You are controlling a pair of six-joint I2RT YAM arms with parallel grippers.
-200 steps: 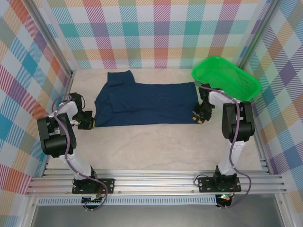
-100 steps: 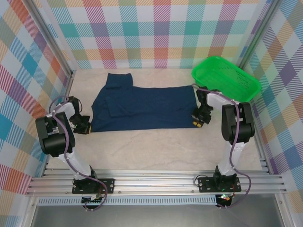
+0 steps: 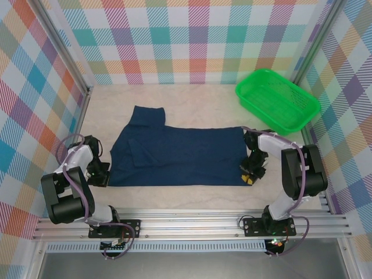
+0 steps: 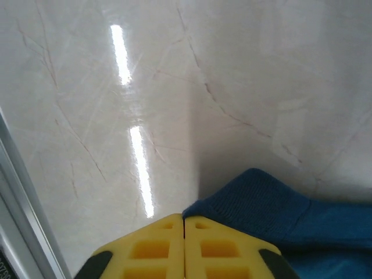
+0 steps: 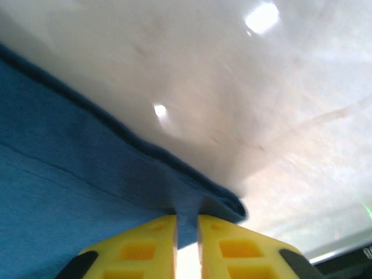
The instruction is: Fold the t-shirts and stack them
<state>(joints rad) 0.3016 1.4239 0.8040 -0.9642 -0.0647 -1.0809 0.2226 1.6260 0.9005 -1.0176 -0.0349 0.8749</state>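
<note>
The dark navy t-shirt (image 3: 180, 154) lies spread flat across the middle of the table, one sleeve pointing to the back left. My left gripper (image 3: 102, 173) sits low at its near left corner. In the left wrist view, the yellow fingers (image 4: 157, 247) are pressed together, with the cloth corner (image 4: 273, 206) pinched at their tips. My right gripper (image 3: 248, 174) is at the near right corner. A fold of the blue cloth (image 5: 70, 174) is pinched between its yellow fingers (image 5: 232, 244), so it is shut on the shirt's hem.
A green plastic basket (image 3: 278, 99) stands at the back right, apart from the shirt. Bare marble table (image 3: 192, 196) runs between the shirt and the aluminium rail (image 3: 192, 224) at the near edge. Plaid walls enclose three sides.
Both grippers have moved toward the near edge, dragging the t-shirt with them. The shirt has slid away from the back wall and the basket.
</note>
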